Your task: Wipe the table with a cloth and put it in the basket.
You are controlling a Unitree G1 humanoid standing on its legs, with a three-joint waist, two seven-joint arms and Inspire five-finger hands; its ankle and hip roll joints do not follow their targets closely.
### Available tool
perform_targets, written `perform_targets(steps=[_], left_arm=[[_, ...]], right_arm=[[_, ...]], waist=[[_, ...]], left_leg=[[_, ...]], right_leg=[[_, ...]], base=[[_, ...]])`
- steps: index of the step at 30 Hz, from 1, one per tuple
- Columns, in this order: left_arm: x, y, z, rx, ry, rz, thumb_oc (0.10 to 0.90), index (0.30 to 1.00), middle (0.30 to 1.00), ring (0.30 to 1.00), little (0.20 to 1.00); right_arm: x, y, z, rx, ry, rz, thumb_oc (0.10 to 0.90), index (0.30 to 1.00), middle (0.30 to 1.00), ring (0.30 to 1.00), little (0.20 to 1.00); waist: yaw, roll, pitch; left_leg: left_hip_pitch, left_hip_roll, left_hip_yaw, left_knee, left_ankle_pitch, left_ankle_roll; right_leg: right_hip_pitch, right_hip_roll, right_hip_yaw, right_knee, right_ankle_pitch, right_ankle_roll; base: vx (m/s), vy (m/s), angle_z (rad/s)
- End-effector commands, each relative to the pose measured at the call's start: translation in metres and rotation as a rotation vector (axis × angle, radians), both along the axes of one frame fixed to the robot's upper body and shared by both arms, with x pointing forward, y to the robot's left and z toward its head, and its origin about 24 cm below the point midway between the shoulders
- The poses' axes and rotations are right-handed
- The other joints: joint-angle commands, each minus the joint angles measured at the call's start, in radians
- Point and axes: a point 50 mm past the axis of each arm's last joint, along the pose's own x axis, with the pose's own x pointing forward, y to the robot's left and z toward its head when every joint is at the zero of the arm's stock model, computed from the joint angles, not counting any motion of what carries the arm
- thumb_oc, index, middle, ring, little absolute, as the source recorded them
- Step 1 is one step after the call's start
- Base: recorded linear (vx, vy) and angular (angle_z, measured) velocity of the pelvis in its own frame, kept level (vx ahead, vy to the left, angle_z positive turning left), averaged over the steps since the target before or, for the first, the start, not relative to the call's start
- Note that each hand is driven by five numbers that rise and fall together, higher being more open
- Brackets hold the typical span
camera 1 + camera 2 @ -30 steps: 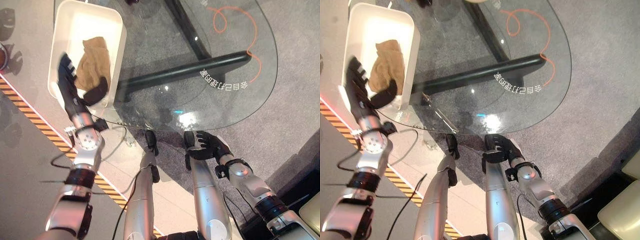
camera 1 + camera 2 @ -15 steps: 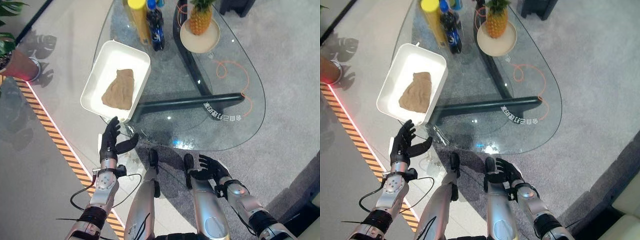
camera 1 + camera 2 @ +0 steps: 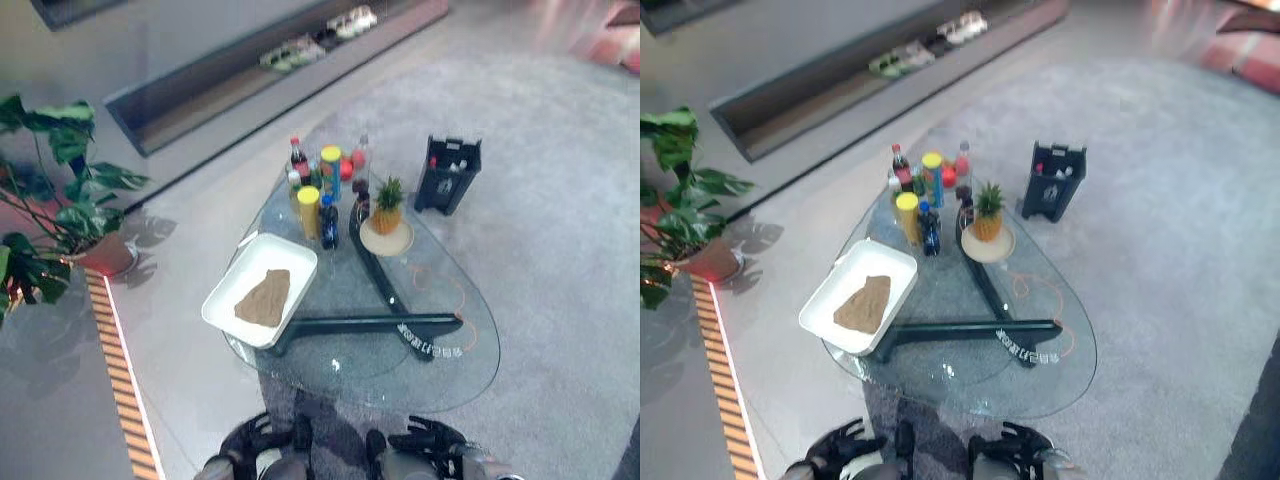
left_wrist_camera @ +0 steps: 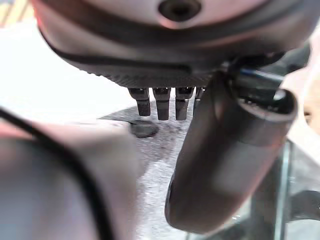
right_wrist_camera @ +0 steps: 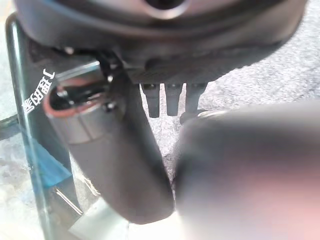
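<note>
The brown cloth (image 3: 263, 298) lies crumpled in the white basket (image 3: 278, 256), which rests on the left part of the glass table (image 3: 440, 350). Both hands hang low in front of the table's near edge, well away from the basket. My left hand (image 3: 245, 445) is open and holds nothing; in the left wrist view its fingers (image 4: 162, 102) point straight down toward the carpet. My right hand (image 3: 430, 440) is open too, with relaxed fingers (image 5: 170, 100) and nothing in it.
Several bottles (image 3: 310, 210) and a pineapple on a plate (image 3: 387, 205) stand at the table's far end. A black crate (image 3: 448, 175) sits on the carpet beyond. A potted plant (image 3: 50, 210) and striped floor tape (image 3: 125, 390) are on the left.
The camera has pulled back, so the whole table now shows. My left hand has left the basket's side and dropped low. The cloth stays in the basket.
</note>
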Motion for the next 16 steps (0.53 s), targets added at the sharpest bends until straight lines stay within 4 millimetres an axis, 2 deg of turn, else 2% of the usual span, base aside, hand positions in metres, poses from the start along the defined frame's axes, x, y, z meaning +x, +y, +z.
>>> perform_targets(steps=[1, 7, 16], left_arm=[[0.017, 0.005, 0.004, 0.017, -0.013, -0.05, 0.8, 0.9, 0.9, 0.9, 0.9], [0.001, 0.005, -0.001, 0.034, 0.058, -0.05, 0.8, 0.9, 0.9, 0.9, 0.9], [-0.002, 0.004, -0.002, 0.032, 0.076, -0.071, 0.8, 0.9, 0.9, 0.9, 0.9]], right_arm=[[-0.012, 0.005, -0.004, 0.06, 0.039, 0.016, 0.8, 0.9, 0.9, 0.9, 0.9], [-0.03, 0.005, -0.01, 0.087, 0.122, -0.009, 0.8, 0.9, 0.9, 0.9, 0.9], [-0.045, 0.003, -0.012, 0.113, 0.196, -0.061, 0.8, 0.9, 0.9, 0.9, 0.9]], waist=[[0.0, -0.041, -0.005], [-0.001, -0.046, -0.036], [0.003, -0.046, -0.06]], left_leg=[[0.047, -0.067, 0.014, 0.057, -0.135, 0.021], [0.106, -0.062, 0.029, 0.023, -0.147, 0.026], [0.146, -0.062, 0.041, -0.004, -0.153, 0.032]], right_leg=[[0.068, -0.01, -0.002, -0.109, 0.064, 0.052], [0.118, -0.014, -0.018, -0.142, 0.067, 0.057], [0.15, -0.017, -0.042, -0.164, 0.072, 0.063]], base=[[0.04, -0.023, 0.02], [0.05, -0.026, -0.03], [0.02, -0.011, -0.01]])
